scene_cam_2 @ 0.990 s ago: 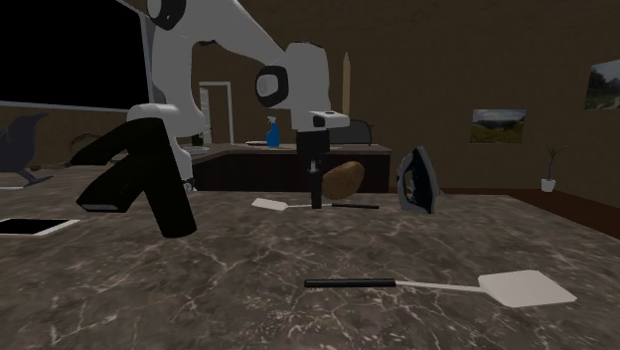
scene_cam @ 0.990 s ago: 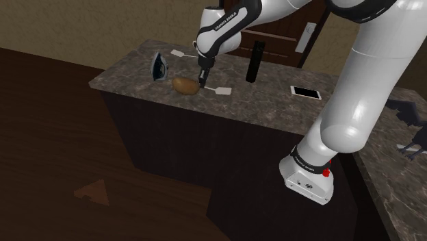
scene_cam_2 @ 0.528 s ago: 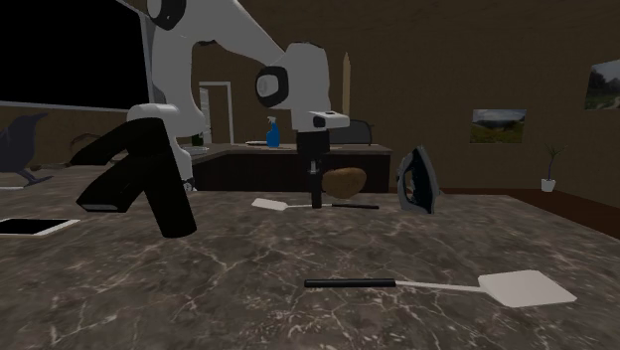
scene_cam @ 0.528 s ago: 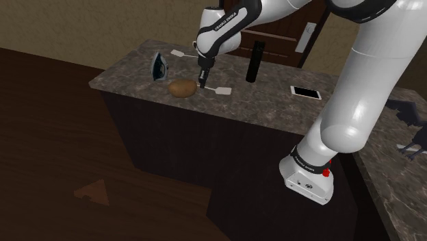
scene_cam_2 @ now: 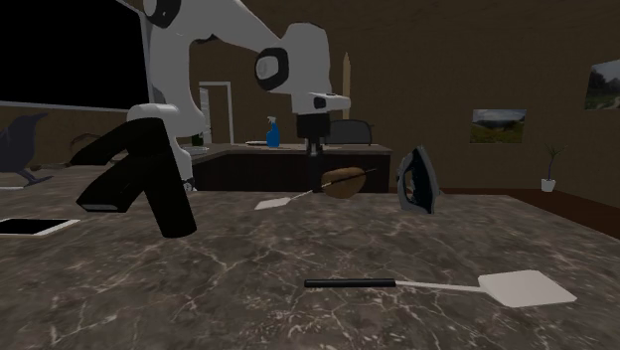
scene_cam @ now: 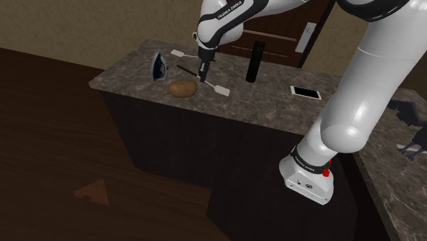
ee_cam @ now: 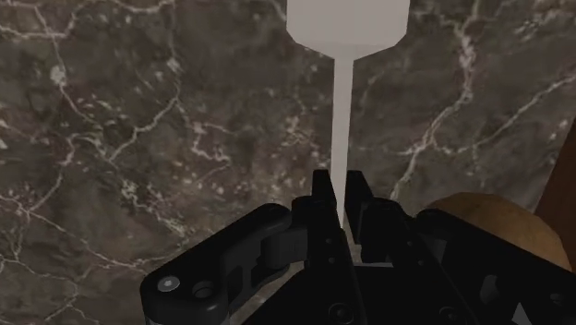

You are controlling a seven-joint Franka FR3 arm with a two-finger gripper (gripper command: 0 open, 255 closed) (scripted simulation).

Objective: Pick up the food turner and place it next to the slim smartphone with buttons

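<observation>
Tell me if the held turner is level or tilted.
Tilted: clamped in the gripper, the food turner slopes, blade end lowest.

A dark marble counter (scene_cam: 274, 104) is standing over a dim wooden floor (scene_cam: 55, 150) — framed landscapes (scene_cam_2: 498, 124) are hanging on the brown wall (scene_cam_2: 427, 85), a panelled door (scene_cam: 279, 41) behind.

In the wrist view the white blade of the food turner (ee_cam: 347, 28) is cut off at the edge, and its handle is hidden under the gripper (ee_cam: 340, 185), which also covers part of the brown potato (ee_cam: 498, 217). The buttons of the smartphone (scene_cam: 306, 92) are too small to tell
</observation>
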